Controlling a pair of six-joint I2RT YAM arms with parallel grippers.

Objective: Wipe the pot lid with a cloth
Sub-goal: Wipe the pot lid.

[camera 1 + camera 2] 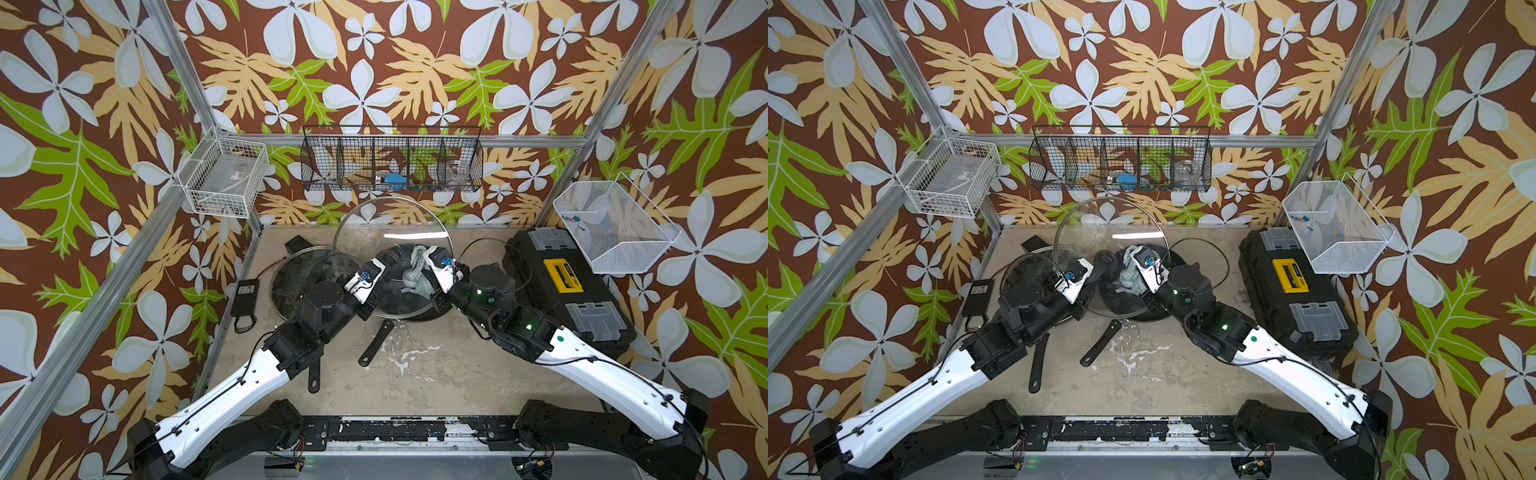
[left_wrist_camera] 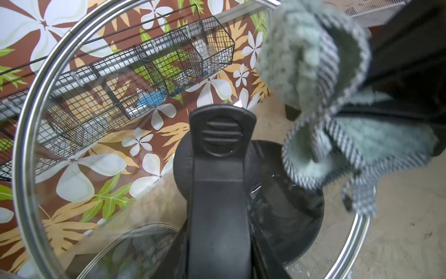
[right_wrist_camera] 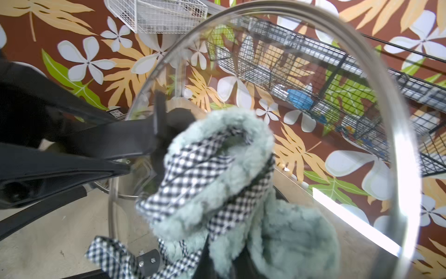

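The pot lid (image 1: 365,224) (image 1: 1084,232) is clear glass with a steel rim and stands tilted up over the middle of the table. My left gripper (image 1: 380,264) (image 1: 1094,270) is shut on the lid's black handle (image 2: 222,135), and its jaws press the handle from both sides in the left wrist view. My right gripper (image 1: 426,255) (image 1: 1138,257) is shut on the cloth (image 1: 415,268) (image 1: 1127,274), which is fluffy pale teal with checked trim. The cloth (image 3: 217,188) bunches against the lid's glass near the handle and hides the right fingers. The lid rim (image 3: 405,145) arcs past it.
A black pan (image 1: 415,313) sits under the held lid, its handle (image 1: 376,345) pointing forward. A second glass lid (image 1: 295,282) lies at left over another pan with handle (image 1: 313,374). A power adapter (image 1: 245,297) lies left and a black toolbox (image 1: 565,291) right. Wire baskets (image 1: 390,166) hang behind.
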